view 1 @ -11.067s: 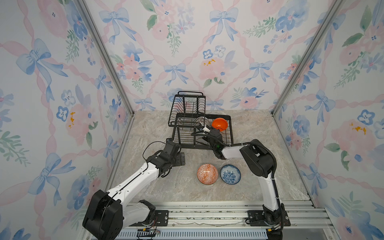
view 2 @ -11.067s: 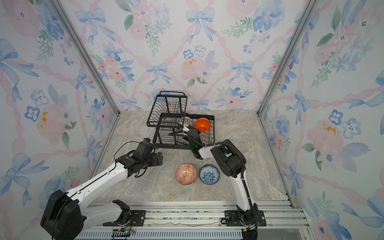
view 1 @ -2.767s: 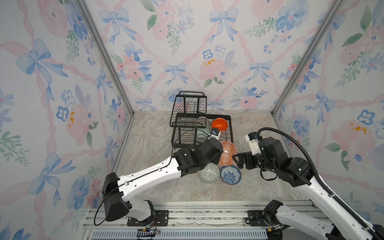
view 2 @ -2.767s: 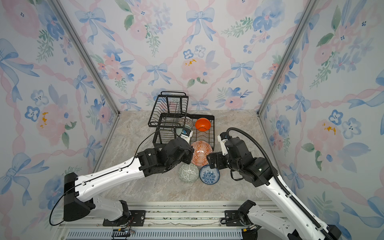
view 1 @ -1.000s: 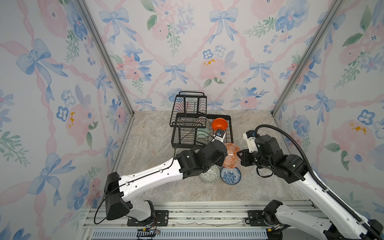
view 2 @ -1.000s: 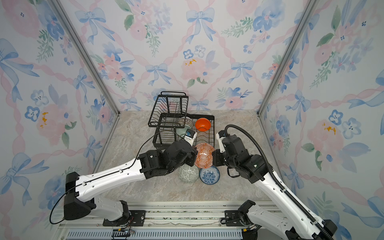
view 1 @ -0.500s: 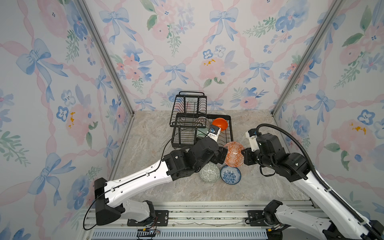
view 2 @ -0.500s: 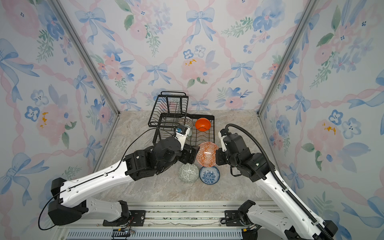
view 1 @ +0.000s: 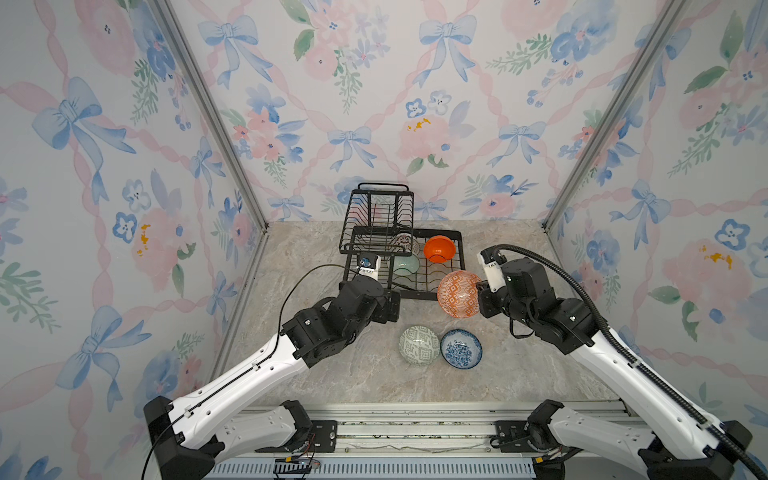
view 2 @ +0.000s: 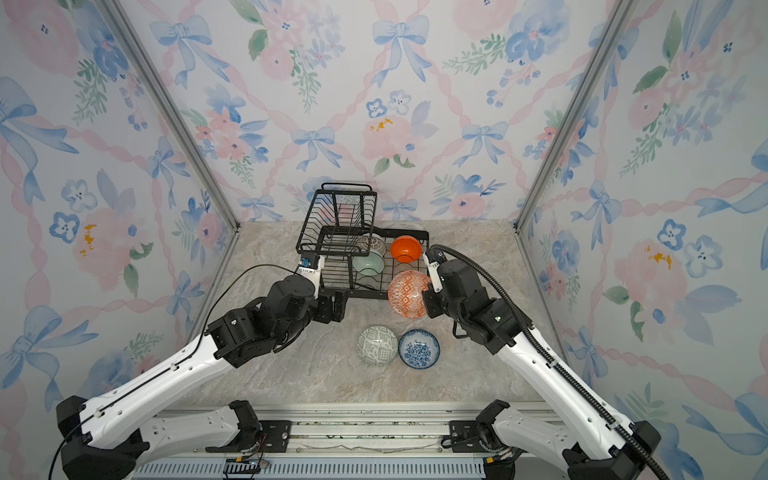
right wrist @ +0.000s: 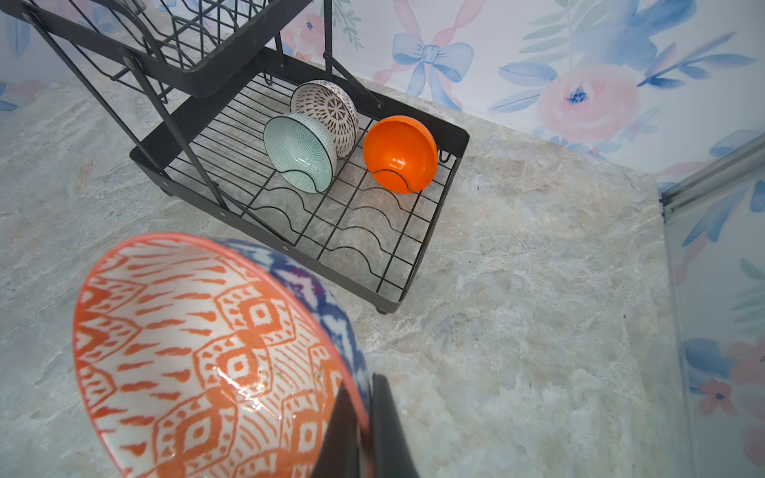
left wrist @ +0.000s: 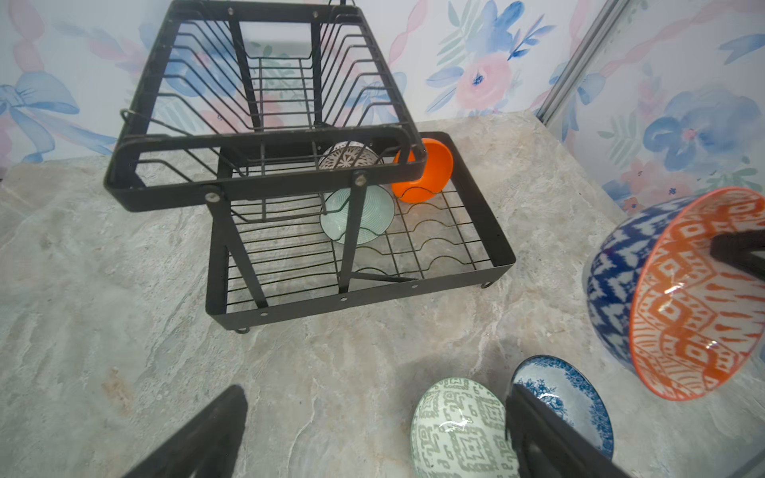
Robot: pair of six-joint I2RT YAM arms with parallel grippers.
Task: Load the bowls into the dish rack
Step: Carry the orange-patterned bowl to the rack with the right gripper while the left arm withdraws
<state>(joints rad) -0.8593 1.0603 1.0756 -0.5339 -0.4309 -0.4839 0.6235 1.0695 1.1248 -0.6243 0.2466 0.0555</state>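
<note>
Holding the orange-white geometric bowl (view 1: 458, 294) on edge in the air with the right hand (right wrist: 361, 409), clamped on its rim, just beside the near right corner of the black wire dish rack (left wrist: 372, 294). Hovering the left hand (left wrist: 374, 397) just in front of the rack's near edge, spread apart and empty, over the marbled surface (view 1: 311, 249). Standing on edge in the slotted lower tray: plain orange bowl (view 1: 439, 248), pale mint bowl (view 1: 405, 264), white bowl with brown lattice (right wrist: 327, 107); resting side by side on the surface nearer the arms: grey-green patterned bowl (view 1: 419, 345), blue-white floral bowl (view 1: 461, 348).
</note>
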